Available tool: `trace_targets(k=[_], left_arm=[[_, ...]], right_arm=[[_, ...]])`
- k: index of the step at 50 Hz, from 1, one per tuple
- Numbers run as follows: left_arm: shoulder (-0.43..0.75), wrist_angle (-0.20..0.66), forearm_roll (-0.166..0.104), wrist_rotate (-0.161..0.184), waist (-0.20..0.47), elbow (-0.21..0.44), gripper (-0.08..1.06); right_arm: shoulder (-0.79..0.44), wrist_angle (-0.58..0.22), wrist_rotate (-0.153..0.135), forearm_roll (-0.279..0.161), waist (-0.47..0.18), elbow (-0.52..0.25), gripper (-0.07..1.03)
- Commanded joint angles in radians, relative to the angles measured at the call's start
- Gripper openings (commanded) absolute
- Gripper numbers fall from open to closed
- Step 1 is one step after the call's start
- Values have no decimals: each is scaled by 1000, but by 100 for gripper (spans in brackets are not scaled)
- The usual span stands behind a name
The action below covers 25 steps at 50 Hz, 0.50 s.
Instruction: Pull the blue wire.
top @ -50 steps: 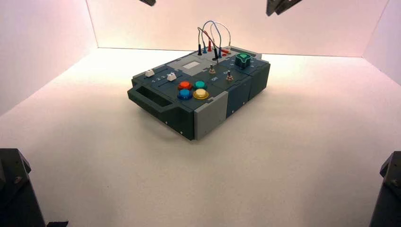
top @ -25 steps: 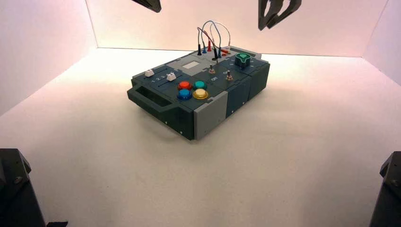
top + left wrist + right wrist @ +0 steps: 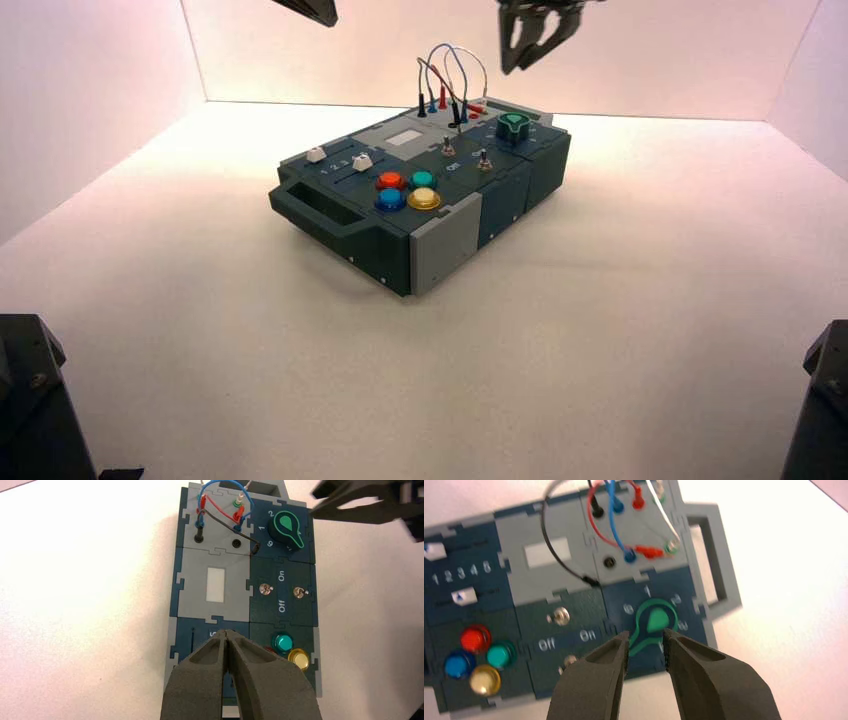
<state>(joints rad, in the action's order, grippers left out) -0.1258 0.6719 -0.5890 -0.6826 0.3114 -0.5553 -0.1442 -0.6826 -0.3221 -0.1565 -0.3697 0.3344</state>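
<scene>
The blue wire (image 3: 431,70) arches over the far end of the box (image 3: 446,243), plugged in at both ends among red, black and white wires. It also shows in the left wrist view (image 3: 202,495) and in the right wrist view (image 3: 616,520), where its plugs sit in the grey socket panel. My right gripper (image 3: 522,62) hangs open in the air just right of the wire arches, touching nothing. In its own view (image 3: 645,635) it is above the green knob (image 3: 651,620). My left gripper (image 3: 227,634) is shut and empty, high above the box's slider end.
The box bears two toggle switches (image 3: 266,589), four coloured buttons (image 3: 408,190), two sliders (image 3: 340,157) and a handle (image 3: 310,210). White walls close in the table at the back and both sides. The arm bases stand at the front corners.
My right gripper has come down and moved left, toward the wire arches. My left gripper has come a little further into view at the top and then stayed.
</scene>
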Motion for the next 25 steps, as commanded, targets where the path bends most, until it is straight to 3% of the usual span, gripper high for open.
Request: trace_targets(k=[1,10,18,25], left_arm=[[-14,-5,-3,0,3,11,-3],[-14,-5,-5,-2,3,14,-3],[-15,-3,-3,-3,2,11,-3],[-15,-3,-3,-3,2,14,-3]], right_arm=[[-9,-6,-8,-11,3,-55,38],[-55,-26,-37,-49,11,-95,38],[-97,-32,-100,-144,28,-132,38],[-130,-51,-104,-152,23,-161,38]])
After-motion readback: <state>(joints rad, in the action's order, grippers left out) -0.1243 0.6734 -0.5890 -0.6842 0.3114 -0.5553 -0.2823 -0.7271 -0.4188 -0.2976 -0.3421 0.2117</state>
